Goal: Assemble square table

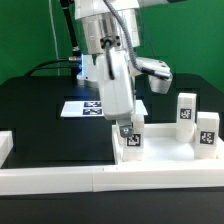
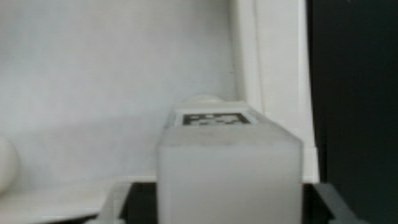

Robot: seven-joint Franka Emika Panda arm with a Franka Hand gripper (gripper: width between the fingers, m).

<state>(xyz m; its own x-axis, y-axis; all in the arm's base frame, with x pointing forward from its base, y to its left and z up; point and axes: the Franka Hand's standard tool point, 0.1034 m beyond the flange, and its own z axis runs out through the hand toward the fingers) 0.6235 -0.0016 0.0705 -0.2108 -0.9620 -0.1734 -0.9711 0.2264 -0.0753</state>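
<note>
The square table's white panel [image 1: 166,150] lies at the exterior view's lower right. My gripper [image 1: 125,124] is shut on a white tagged leg [image 1: 131,139] and holds it upright at the panel's left corner; whether it sits in a socket is hidden. In the wrist view the leg [image 2: 222,165] fills the space between my gripper [image 2: 228,205] fingers, over the white panel [image 2: 89,90]. Two more tagged legs [image 1: 186,108] [image 1: 208,129] stand upright at the panel's right side. A fourth leg is not in view.
Long white border bars run along the front [image 1: 90,181] and the left [image 1: 5,146] of the black table. The marker board [image 1: 86,106] lies flat behind my arm. A green wall stands at the back.
</note>
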